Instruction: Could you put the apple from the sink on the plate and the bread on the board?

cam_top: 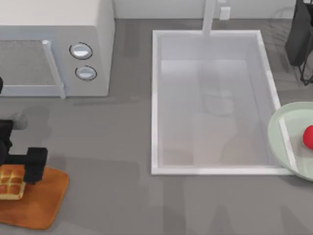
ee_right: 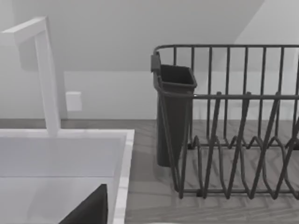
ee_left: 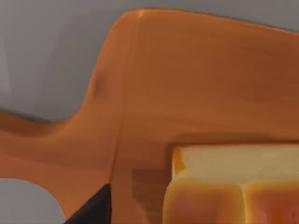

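Top view: at the frame's lower left, the bread (cam_top: pixel 11 181) sits on the board (cam_top: pixel 41 200), the left pincer (cam_top: pixel 20 169) spread around it. At the right edge, the apple (cam_top: pixel 308 136) lies on the plate (cam_top: pixel 283 142), beside the sink (cam_top: pixel 210 103). Right pincer's state: cannot tell.

Nothing readable anywhere here. The microwave (cam_top: pixel 54 46) has two round knobs (cam_top: pixel 81 51) but no numbers or markings on them, and there's no label or brand on the sink (cam_top: pixel 155 98) either.
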